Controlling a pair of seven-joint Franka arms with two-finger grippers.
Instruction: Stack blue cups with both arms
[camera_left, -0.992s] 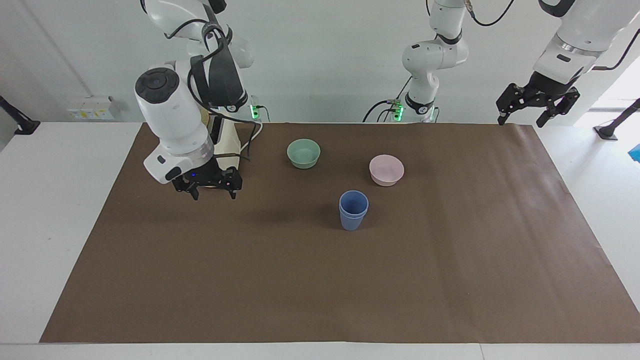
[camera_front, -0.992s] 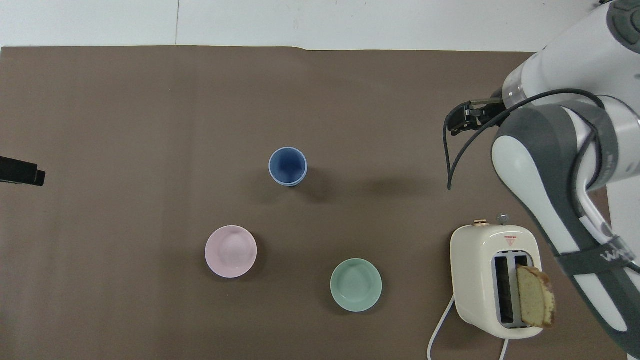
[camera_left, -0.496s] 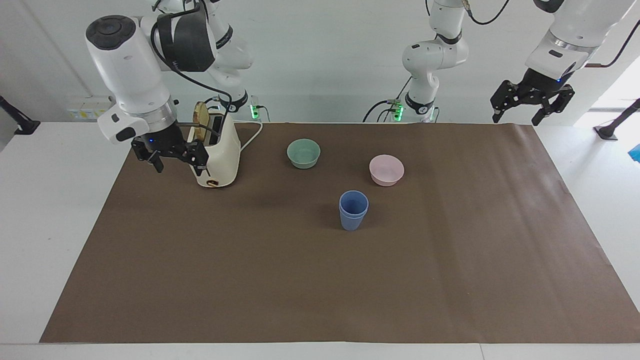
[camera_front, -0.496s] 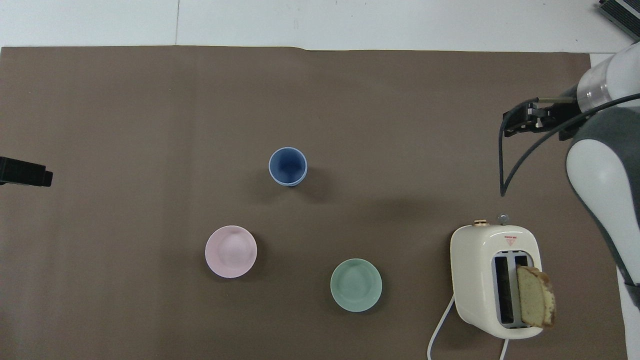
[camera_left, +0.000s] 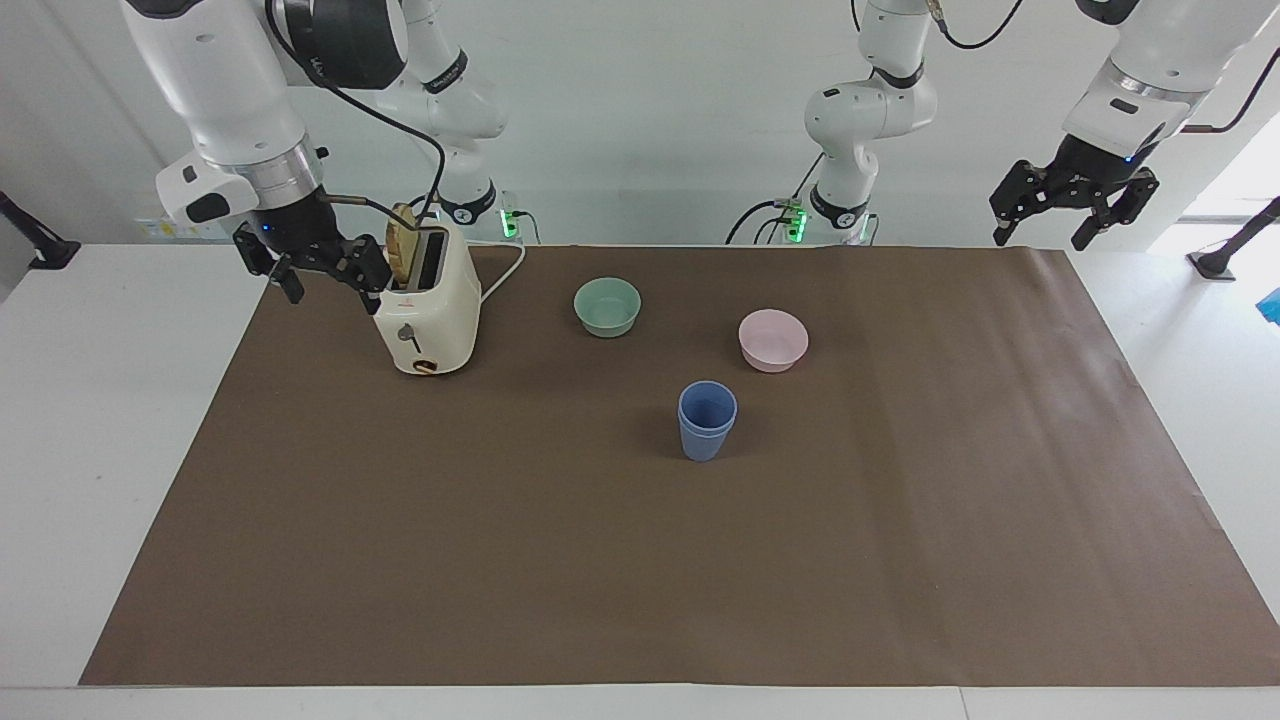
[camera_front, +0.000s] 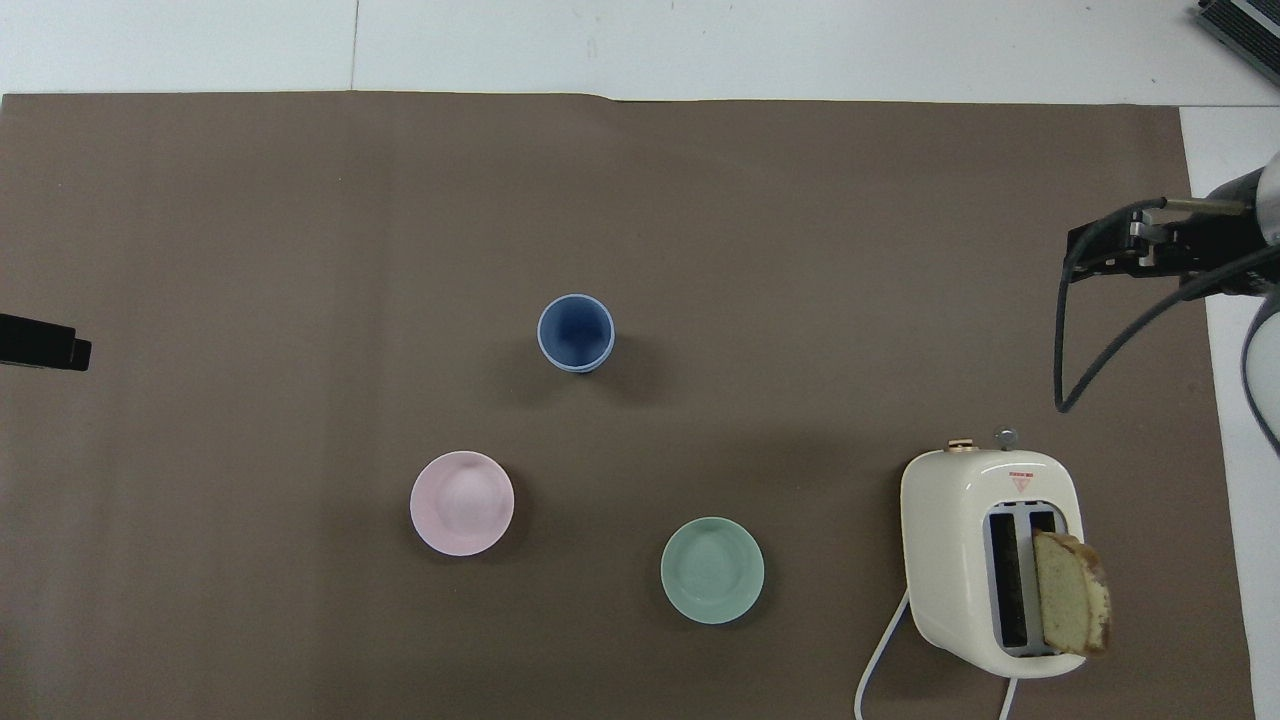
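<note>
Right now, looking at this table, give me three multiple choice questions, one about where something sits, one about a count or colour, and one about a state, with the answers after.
1. Which bowl sits nearer to the toaster?
A. the pink bowl
B. the green bowl
C. both equally

2. How many slices of bread stand in the toaster?
A. none
B. one
C. two

3. How do the blue cups stand?
A. nested upright, one in the other
B. apart, side by side
C. one tipped on its side

Answers:
1 B: the green bowl lies between the toaster and the pink bowl.
2 B: a single bread slice sticks out of one slot; the other slot is empty.
3 A: two rims show on one upright stack, with the left gripper and the right gripper both away from it, open and holding nothing.
</note>
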